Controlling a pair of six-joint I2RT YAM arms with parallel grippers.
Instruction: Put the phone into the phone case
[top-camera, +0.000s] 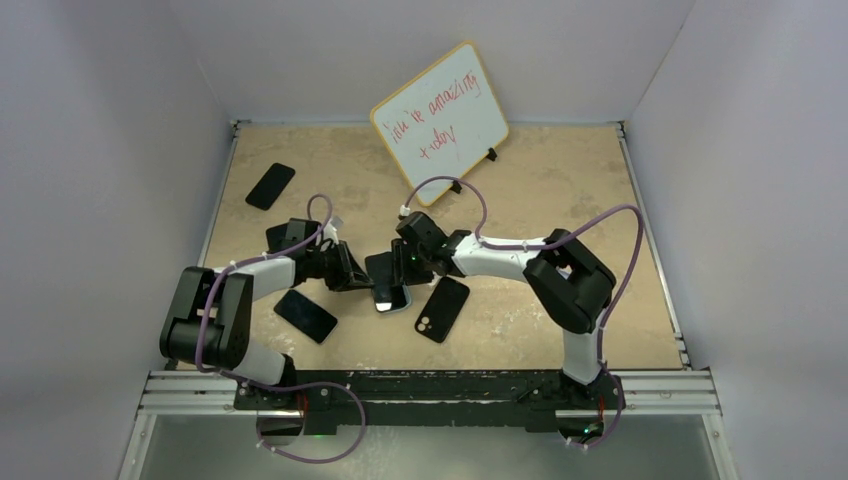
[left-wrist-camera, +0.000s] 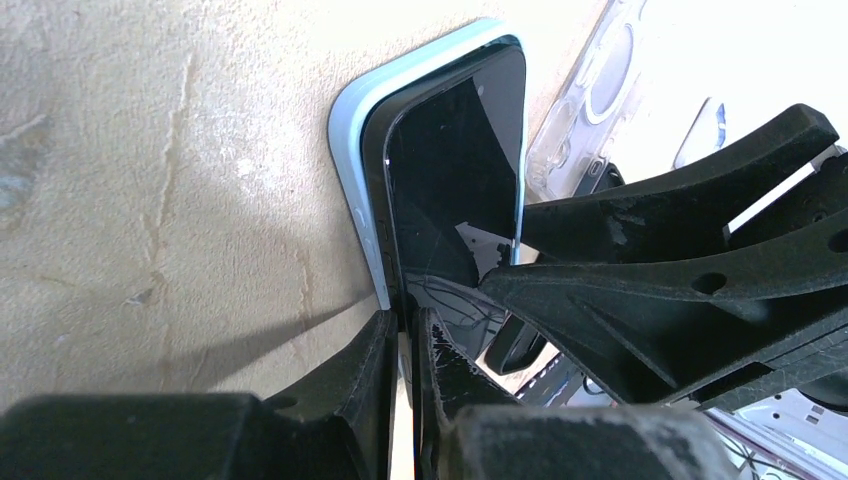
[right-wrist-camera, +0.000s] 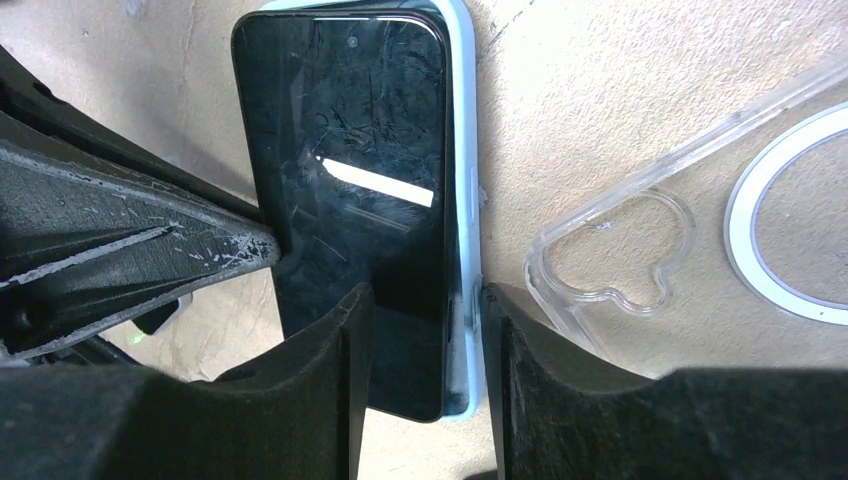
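Well left of the light-blue phone case (left-wrist-camera: 350, 120), toward the back wall, a black handset (top-camera: 270, 186) lies flat on the tan table (top-camera: 560, 190). A second handset (top-camera: 305, 315) lies left of the blue case too, but nearer the arm bases. Only the overhead camera catches those two.

The left gripper (left-wrist-camera: 405, 325) reaches in from the blue case's left. Its own camera shows the fingers almost pressed together, pinching the case's long wall, with a pale sliver of it between them.

The phone (right-wrist-camera: 350, 150) lies screen up on the blue case at mid-table. From the left wrist, its dark side stands above the blue rim on that flank. From the right wrist, blue shows only along the top end and the right side. How far it is seated I cannot tell.

The right gripper (right-wrist-camera: 422, 295) straddles the blue case's right wall, one finger over the glass and the other against the outside of the rim. Whether it is truly clamping I cannot tell.

Just right of the blue case lies a clear case (right-wrist-camera: 620, 240) with a white ring, plain from both wrists and barely visible from above. Farther right and a little nearer the bases lies a black phone case, back up. Behind the blue case a whiteboard (top-camera: 440, 122) with red writing leans at the wall.
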